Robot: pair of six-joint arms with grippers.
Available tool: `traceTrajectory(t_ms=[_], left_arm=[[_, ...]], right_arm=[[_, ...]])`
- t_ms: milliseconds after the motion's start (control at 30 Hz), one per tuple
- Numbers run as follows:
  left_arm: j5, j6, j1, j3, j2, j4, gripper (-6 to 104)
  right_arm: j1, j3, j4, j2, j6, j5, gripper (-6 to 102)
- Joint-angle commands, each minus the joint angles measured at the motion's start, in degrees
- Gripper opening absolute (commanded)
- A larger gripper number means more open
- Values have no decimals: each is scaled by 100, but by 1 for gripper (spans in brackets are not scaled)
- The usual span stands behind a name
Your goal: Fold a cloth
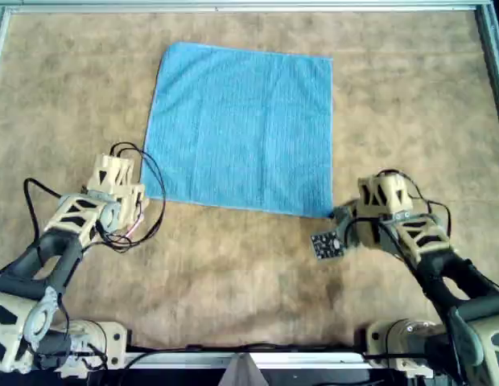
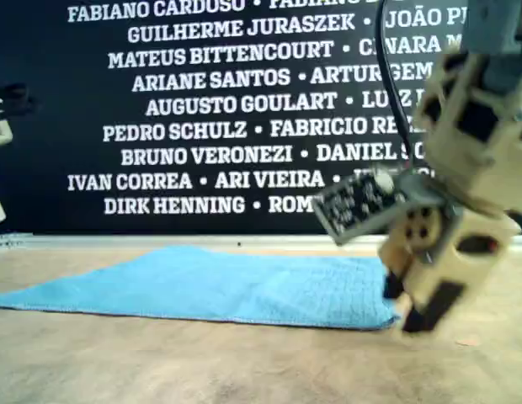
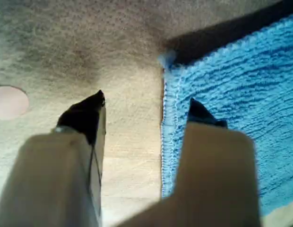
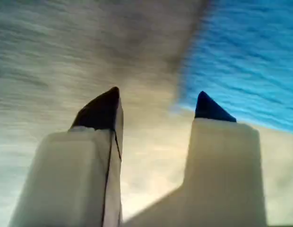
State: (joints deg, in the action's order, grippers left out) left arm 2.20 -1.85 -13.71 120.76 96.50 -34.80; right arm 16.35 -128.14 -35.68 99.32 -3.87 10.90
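Below, the cloth (image 1: 245, 129) lies flat on the brown table (image 1: 233, 265). My first gripper (image 3: 146, 106) reaches low to its corner nearest the overhead view's lower right, jaws parted astride the hem, one finger (image 3: 203, 116) over the fabric. My second gripper (image 4: 158, 101) hangs tilted just beside the opposite near corner, jaws wide and empty.

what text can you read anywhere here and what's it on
All on the black wall in the exterior view, some cut off:
"FABIANO CARDOSO"
"GUILHERME JURASZEK"
"MATEUS BITTENCOURT"
"ARIANE SANTOS"
"AUGUSTO GOULART"
"PEDRO SCHULZ"
"BRUNO VERONEZI"
"IVAN CORREA • ARI VIEIRA"
"DIRK HENNING"
The cloth has none.
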Motion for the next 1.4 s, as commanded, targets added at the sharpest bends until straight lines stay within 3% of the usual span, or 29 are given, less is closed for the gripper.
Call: traceTrajectory(t_ms=[0, 1367], left_arm=[[-26, -26, -123, -352, 70, 149, 63], [-26, -35, -123, -1450, -914, 158, 63]], right_arm=[[18, 396, 255, 53, 0, 62, 63], [62, 1986, 272, -1556, 0, 62, 62]])
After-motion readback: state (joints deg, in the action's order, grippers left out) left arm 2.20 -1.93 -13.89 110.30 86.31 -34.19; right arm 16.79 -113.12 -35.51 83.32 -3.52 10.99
